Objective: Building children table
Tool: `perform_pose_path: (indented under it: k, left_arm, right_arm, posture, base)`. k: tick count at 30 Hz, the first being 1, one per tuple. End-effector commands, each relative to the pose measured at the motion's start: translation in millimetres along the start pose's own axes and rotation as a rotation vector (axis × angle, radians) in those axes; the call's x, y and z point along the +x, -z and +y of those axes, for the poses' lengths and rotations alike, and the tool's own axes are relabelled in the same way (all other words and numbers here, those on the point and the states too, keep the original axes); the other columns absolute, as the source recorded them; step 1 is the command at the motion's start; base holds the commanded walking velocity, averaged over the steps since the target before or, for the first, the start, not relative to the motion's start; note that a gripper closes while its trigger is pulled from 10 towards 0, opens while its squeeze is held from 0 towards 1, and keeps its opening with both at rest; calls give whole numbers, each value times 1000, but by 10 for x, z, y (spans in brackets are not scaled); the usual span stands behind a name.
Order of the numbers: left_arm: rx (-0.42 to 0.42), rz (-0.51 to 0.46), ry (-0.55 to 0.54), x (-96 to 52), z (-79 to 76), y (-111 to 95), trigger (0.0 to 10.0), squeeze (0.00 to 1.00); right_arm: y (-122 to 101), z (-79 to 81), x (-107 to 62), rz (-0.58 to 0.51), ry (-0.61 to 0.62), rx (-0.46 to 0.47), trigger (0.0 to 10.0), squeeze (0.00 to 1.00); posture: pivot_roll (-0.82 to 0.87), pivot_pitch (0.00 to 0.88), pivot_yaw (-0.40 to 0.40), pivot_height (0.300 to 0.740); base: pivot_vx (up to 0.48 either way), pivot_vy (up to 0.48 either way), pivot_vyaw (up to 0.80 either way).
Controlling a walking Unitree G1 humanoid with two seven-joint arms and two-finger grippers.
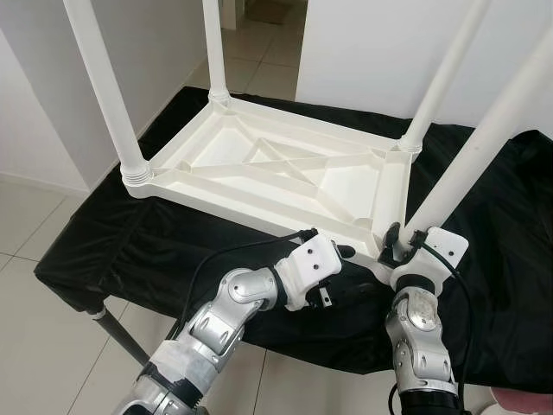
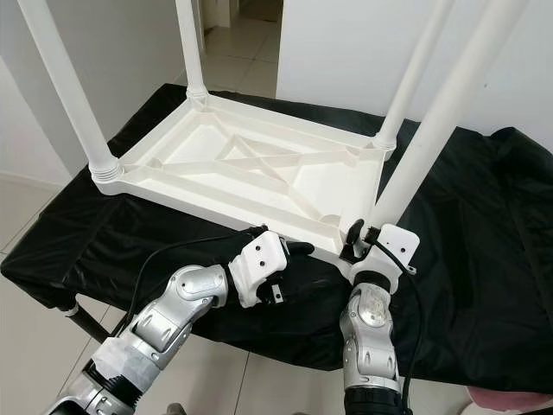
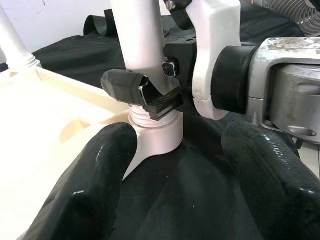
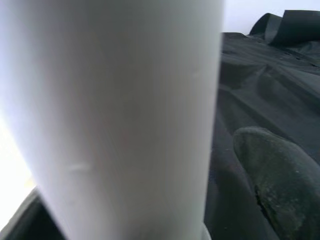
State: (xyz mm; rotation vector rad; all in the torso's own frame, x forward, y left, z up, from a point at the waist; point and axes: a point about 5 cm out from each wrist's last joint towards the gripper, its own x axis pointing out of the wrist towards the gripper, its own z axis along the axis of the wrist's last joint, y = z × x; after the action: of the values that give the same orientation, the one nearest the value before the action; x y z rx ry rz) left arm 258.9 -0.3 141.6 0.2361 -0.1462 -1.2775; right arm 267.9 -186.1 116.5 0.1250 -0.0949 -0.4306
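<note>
Four legs up; right gripper (image 1: 399, 244) open around near-corner leg (image 1: 484, 147) at its threaded base. Left gripper (image 1: 339, 252) spread beside the tabletop (image 1: 259, 164). We suspect cross-threading if leg tilts.

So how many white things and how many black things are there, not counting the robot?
White: 5 (tabletop, turned upside down, and 4 legs: near left leg, far left leg, far right leg, near right leg)
Black: 1 (cloth underneath)
Total: 6
</note>
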Motion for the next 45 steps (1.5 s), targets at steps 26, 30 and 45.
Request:
perform_pose_path:
  k: [26, 30, 45]
  left_arm:
    - [21, 8, 7, -1, 20, -19, 10000, 0]
    - [33, 16, 6, -3, 33, -16, 10000, 0]
    - [41, 20, 7, -2, 47, -22, 10000, 0]
  right_arm:
    - [-28, -164, 71, -44, -436, -44, 10000, 0]
    - [-20, -163, 128, -29, -549, -74, 10000, 0]
    - [40, -163, 212, 27, -776, -183, 431, 0]
  posture:
    - [-81, 0, -18, 740]
    - [-81, 0, -13, 740]
    - [-76, 0, -11, 740]
  base:
    - [0, 0, 0]
    - [0, 0, 0]
    - [0, 0, 0]
